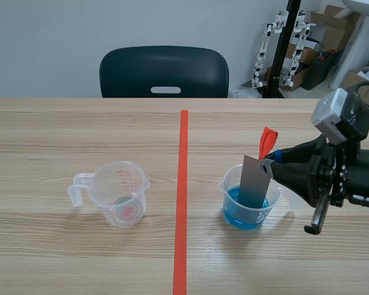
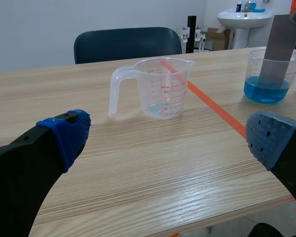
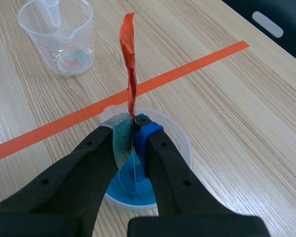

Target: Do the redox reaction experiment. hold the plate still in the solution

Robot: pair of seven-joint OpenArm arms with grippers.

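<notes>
Wood table (image 1: pixel 80 135): your right claw (image 3: pixel 133 126) was clamped on grey plate (image 1: pixel 254 181), upright, hanging straight below its tips into blue soln (image 1: pixel 245 216); left claw (image 2: pixel 170 136) gaped wide, well apart.

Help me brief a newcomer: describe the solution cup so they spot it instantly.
An orange-red tape line splits the wooden table. To its right stands a clear plastic cup. Unlike the clear handled measuring jug opposite, it holds blue liquid and a grey metal plate.

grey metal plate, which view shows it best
Scene view: the flat grey metal plate shows its broad face. Left wrist view: far off. Right wrist view: only its thin edge, in the right gripper.
</notes>
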